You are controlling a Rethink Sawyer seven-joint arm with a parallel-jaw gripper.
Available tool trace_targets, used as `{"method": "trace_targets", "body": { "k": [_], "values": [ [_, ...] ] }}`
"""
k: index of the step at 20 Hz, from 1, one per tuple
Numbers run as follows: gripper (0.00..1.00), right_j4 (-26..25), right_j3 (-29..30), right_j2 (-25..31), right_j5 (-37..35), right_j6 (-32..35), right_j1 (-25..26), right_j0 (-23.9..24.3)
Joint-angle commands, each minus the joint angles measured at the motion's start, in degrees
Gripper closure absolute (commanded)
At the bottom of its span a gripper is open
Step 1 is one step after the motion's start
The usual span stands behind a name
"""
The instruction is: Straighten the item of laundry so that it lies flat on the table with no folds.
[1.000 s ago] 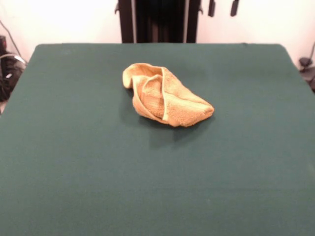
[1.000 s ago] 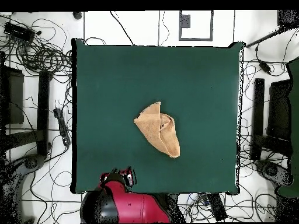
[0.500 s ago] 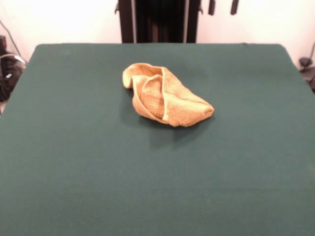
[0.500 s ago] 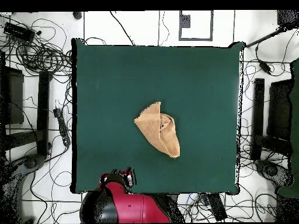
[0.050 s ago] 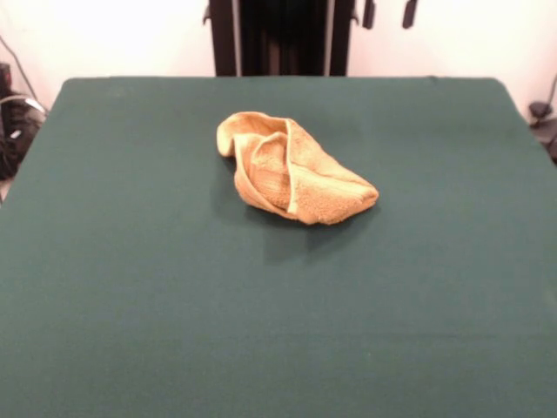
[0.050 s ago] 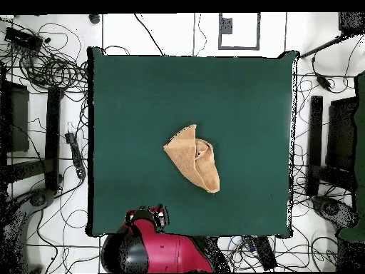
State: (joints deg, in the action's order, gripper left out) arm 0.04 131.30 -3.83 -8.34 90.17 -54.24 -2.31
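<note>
Though bunched, towel point(image 5: 291, 170) long axis diagonal

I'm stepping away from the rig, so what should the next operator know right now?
Gripper: drawn back at the top edge of the front view, only its tips showing, well clear of the towel; open.
Towel: bunched and folded over itself near the middle of the table, its paler hem curving across the top.
Done: nothing yet; the towel is not flat.
Left: reach in, grasp an edge, spread it flat with no folds.
</note>
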Motion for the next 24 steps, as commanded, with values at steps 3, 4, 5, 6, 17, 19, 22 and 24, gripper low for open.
{"method": "trace_targets", "body": {
  "k": [3, 4, 5, 6, 17, 19, 22, 24],
  "values": [
    [0.0, 3.17, -9.49, 4.72, -10.43, 8.36, 6.13, 0.78],
    [0.0, 3.17, -10.37, 4.7, -10.85, 8.34, 6.66, 0.82],
    [0.0, 3.13, -11.16, 4.74, -11.32, 8.27, 7.14, 0.95],
    [0.0, 3.07, -11.98, 4.69, -11.82, 8.22, 7.63, 1.0],
    [0.0, 2.56, -19.73, 4.58, -9.77, 8.84, 16.07, 1.26],
    [0.0, 2.47, -20.57, 4.62, -9.08, 8.87, 17.23, 1.35],
    [0.0, 2.32, -21.65, 4.73, -8.34, 8.93, 18.6, 1.5],
    [0.0, 2.38, -22.2, 4.86, -8.68, 8.91, 18.91, 1.59]
  ]
}}
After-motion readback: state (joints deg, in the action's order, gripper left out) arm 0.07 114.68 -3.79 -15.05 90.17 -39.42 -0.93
